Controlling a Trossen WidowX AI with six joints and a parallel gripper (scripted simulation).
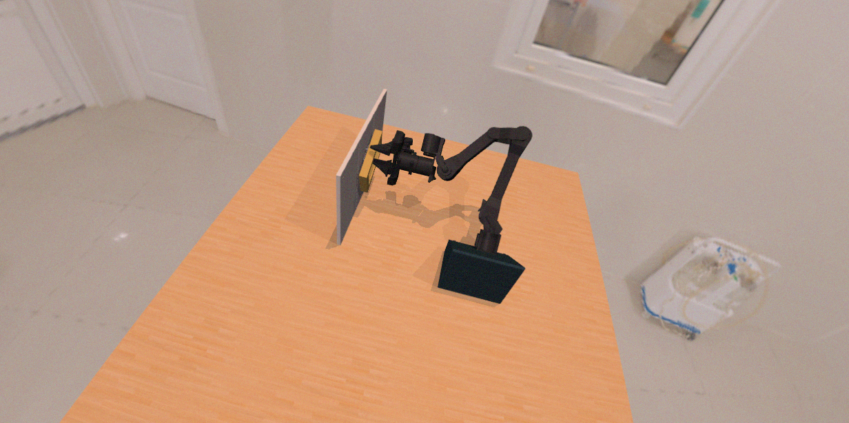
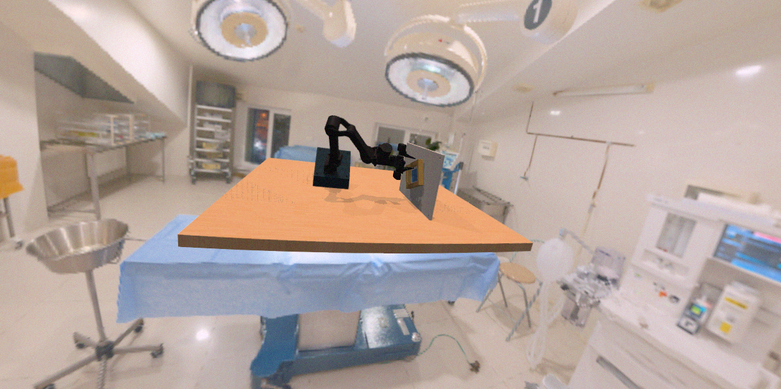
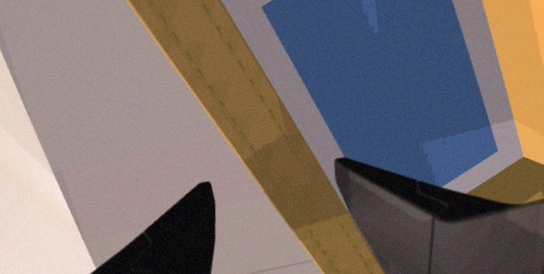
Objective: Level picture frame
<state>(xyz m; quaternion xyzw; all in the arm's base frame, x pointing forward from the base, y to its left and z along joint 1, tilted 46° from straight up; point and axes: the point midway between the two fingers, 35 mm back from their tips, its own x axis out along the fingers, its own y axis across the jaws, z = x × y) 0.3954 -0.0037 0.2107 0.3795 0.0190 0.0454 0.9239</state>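
Observation:
The gold picture frame (image 1: 364, 181) (image 2: 420, 173) (image 3: 190, 60), with a blue picture (image 3: 376, 78), hangs on the grey upright panel (image 1: 347, 194) (image 2: 432, 189) (image 3: 89, 100). In the wrist view the frame looks tilted against the panel, its lower edge rising to the right. My black gripper (image 1: 373, 156) (image 2: 412, 162) (image 3: 273, 171) is open at the frame. In the wrist view one fingertip stands left of the frame's left rail and the other over its inner side, with gaps beside the rail. The screw and the notched strip are hidden.
The panel stands upright on the wooden table (image 1: 332, 324) (image 2: 262, 222). The arm's dark base box (image 1: 481, 274) (image 2: 331, 178) stands on the table, on the side the frame faces. The arm reaches from it to the panel, above the table top.

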